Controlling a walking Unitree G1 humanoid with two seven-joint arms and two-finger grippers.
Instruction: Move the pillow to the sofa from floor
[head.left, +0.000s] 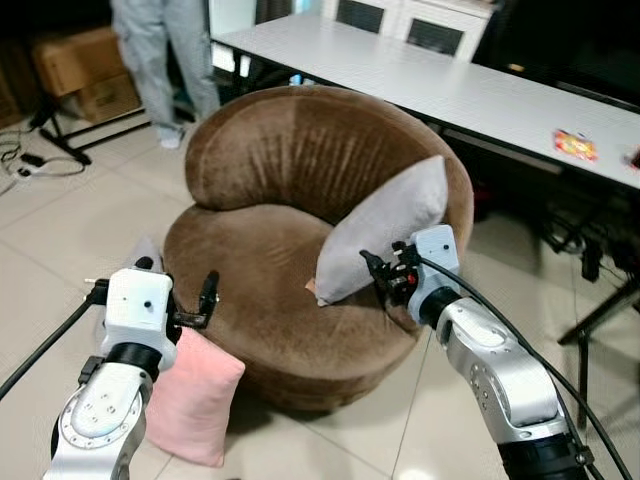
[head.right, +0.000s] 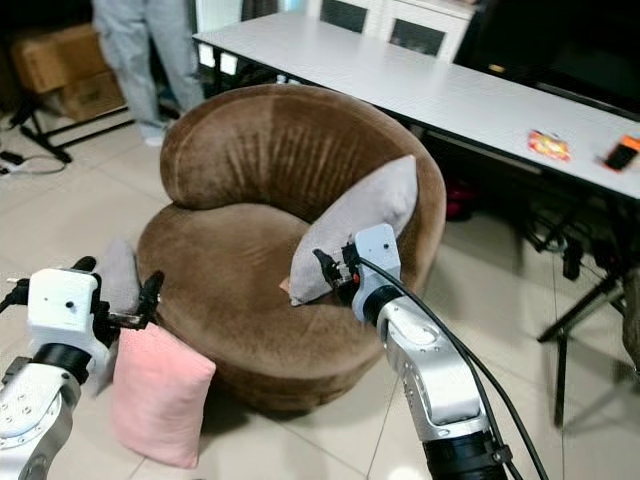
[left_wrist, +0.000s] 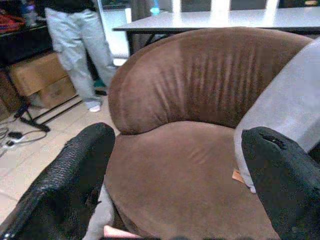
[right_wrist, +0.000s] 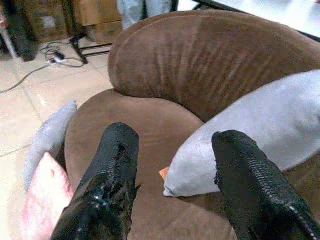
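- Black fingers of my right gripper (head.left: 385, 268) stand apart with nothing between them, just beside the lower corner of the grey pillow (head.left: 385, 225), over the right part of the seat.
- That grey pillow leans tilted on the brown sofa (head.left: 300, 180), its lower end on the seat cushion and its upper end against the backrest on my right (a small orange tag (right_wrist: 164, 173) lies on the seat by its bottom corner).
- My left gripper (head.left: 183, 300) is also spread wide and holds nothing; it hangs at the sofa's front left edge, well above the pink pillow (head.left: 192, 396).
- The pink pillow stands on the tiled floor (head.left: 60, 240), leaning against the sofa's base below my left wrist, well below the fingers; they do not touch it.
- A second grey pillow (right_wrist: 46, 137) is also on the floor, tucked against the sofa's left side just behind the pink one.
- Behind the sofa runs a long white table (head.left: 440, 85) with a small colourful packet (head.left: 575, 145) on it.
- A person in grey trousers (head.left: 165, 55) stands beyond the sofa on my left, next to cardboard boxes (head.left: 85, 70) and some cables (head.left: 30, 160) on the tiles.
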